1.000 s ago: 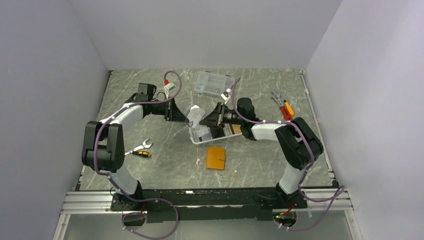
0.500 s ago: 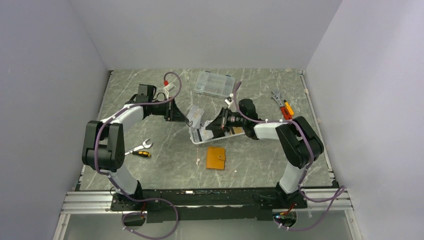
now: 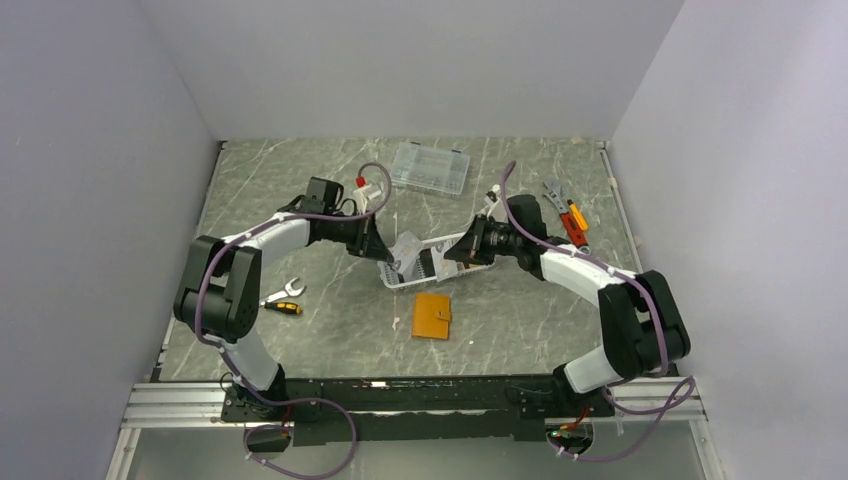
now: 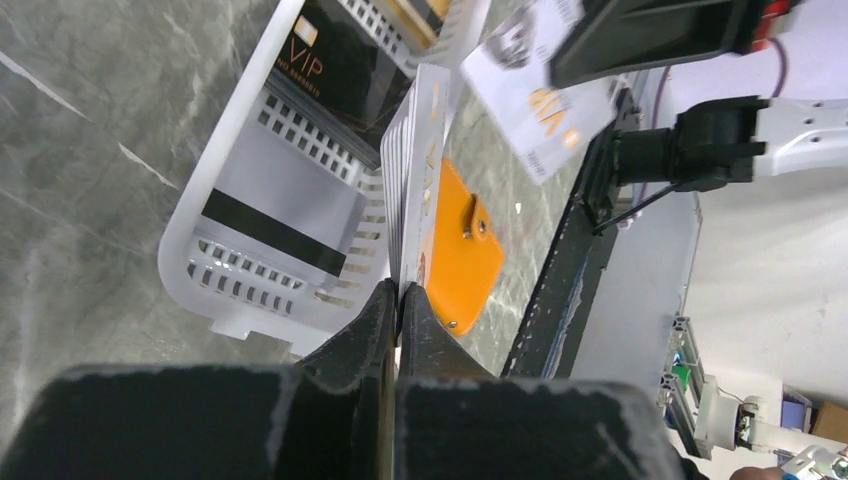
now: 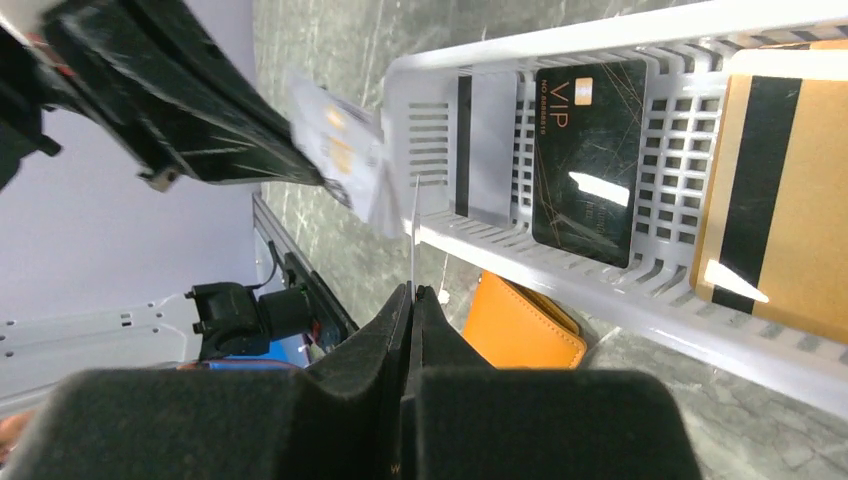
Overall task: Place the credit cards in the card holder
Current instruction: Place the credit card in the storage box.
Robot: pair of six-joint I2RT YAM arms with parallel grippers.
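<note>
Credit cards (image 4: 415,180) clamped in left claw (image 4: 398,297), right claw (image 5: 412,293), grips clear from wrists only

Grey-green marble counter (image 3: 300,190) with pale veins. A white slotted basket (image 3: 398,283) shows a black credit card (image 5: 590,160) lettered VIP in gold, a gold-brown card (image 5: 790,190) with a black stripe, and a grey-white card (image 4: 290,185) with a black stripe. At six o'clock of the basket, a plain orange card holder (image 3: 432,315). In the black left pincer (image 4: 398,300), a white card stack (image 4: 420,150) marked in gold; in the black right pincer (image 5: 412,295), a white card (image 4: 535,85) lettered in gold.
</note>
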